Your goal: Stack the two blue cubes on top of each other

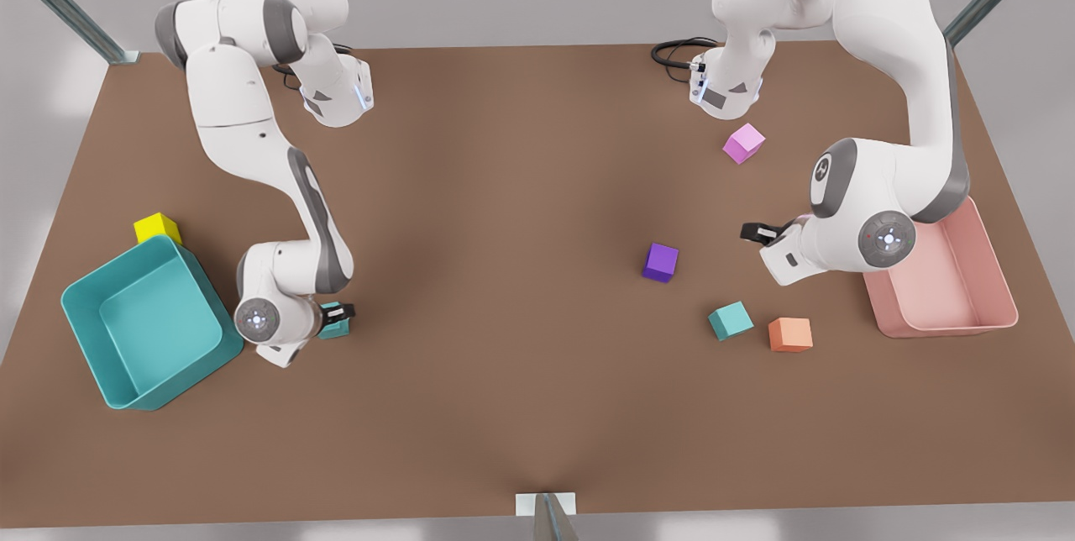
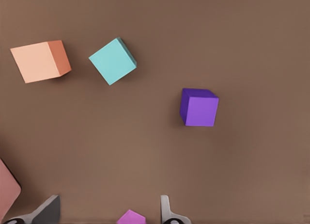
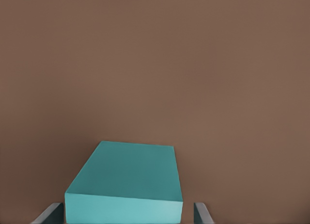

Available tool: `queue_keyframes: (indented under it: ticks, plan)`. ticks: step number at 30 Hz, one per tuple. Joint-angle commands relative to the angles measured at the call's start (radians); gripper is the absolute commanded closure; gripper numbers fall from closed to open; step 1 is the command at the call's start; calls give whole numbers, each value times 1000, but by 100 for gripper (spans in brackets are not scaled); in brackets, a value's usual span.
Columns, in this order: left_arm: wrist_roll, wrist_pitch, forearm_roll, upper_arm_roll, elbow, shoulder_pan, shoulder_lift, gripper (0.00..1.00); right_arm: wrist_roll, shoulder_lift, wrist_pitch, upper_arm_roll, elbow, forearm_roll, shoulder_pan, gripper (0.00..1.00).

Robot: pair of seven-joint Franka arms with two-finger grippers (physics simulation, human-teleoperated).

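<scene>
Teal bin (image 1: 189,373) sits by the front view's left edge of the table (image 1: 504,188), with a yellow cube (image 1: 157,228) touching or just behind its back rim.

- Right gripper (image 1: 338,312) (image 3: 126,212): low, just beside the bin, astride the first teal cube (image 1: 332,328) (image 3: 128,180). In the right wrist view the fingers stand on either side, and a sliver of table shows by one of them. So it is spread, not yet clamped.
- Risk: the cube sits off-centre between the fingers. One finger closing first could shove or twist it, giving a skewed grip and a crooked stack. The bin wall is close to the wrist, so a lift swinging that way may clip it.
- Mid-table toward the right: purple cube (image 1: 661,262) (image 2: 199,108), alone.
- Second teal cube (image 1: 730,320) (image 2: 113,61): nearer the front edge, turned at an angle, with an orange cube (image 1: 790,334) (image 2: 41,61) just beside it and apart.
- Risk: the two teal cubes are well apart, so the carry is long. The purple and orange cubes crowd the landing spot and a low approach could knock them. The turned base needs the carried cube's yaw matched, or it will overhang and tip.
- Pink cube (image 1: 744,143) (image 2: 131,217): toward the back edge.
- Left gripper (image 1: 756,232) (image 2: 109,212): waiting above the table beside the pink bin (image 1: 941,329), fingers wide, holding nothing. It hangs near the carry's end; collision is possible.
</scene>
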Motion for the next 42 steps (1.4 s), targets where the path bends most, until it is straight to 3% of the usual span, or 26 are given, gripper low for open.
queue_keyframes:
  ticks: [1, 5, 6, 8, 9, 16, 21, 25, 27, 29, 32, 33, 40, 41, 42]
  plan:
    - [-73, -5, 0, 0, 0, 0, -1, 0, -8, 8, 0, 0, 1, 12, 0, 0]
    - [-73, -5, 0, 0, 2, -1, 11, 0, -8, 29, 3, 0, 9, 13, -3, 1]
    - [-73, -5, 0, 0, 0, -1, 13, 0, -8, 29, 3, 0, 9, 13, -3, 5]
    - [-73, -5, 0, 0, 2, -1, 13, 0, -8, 29, 3, 0, 12, 12, 0, 36]
    - [-73, -5, 0, 0, 0, -1, 13, 0, -8, 38, 2, 0, 17, 12, -3, 39]
    - [-76, -4, 4, 0, 2, -1, 14, 0, 27, 35, -138, 5, 193, 128, 78, 40]
    - [-92, 41, 7, 9, 103, 28, 151, 0, 826, 61, -56, 3, 308, 144, 486, 39]
    - [-316, 239, 10, 12, 124, 31, 266, 0, 1234, 152, 94, 3, 342, 140, 664, 38]
    - [-581, 332, -1, 14, 102, 36, 283, 0, 1274, 169, 135, 3, 342, 140, 687, 38]
    - [-820, 524, -24, 12, -23, 37, 263, 0, 1300, 183, 142, 1, 356, 139, 701, 38]
    - [-877, 648, -105, 11, -113, 74, 251, 0, 1299, 199, 165, 1, 356, 136, 701, 34]
    - [-929, 671, -105, 11, -133, 69, 243, 0, 1297, 200, 166, 1, 356, 133, 701, 0]
    - [-991, 774, -107, 11, -176, 46, 260, 0, 1287, 126, 131, -11, 394, 133, 647, 0]
    - [-992, 774, -105, 11, -182, 45, 267, 0, 1206, 51, 33, -9, 393, 134, 603, 0]
    - [-991, 774, -104, 11, -185, 46, 269, 0, 938, -20, -142, -8, 388, 139, 493, 0]
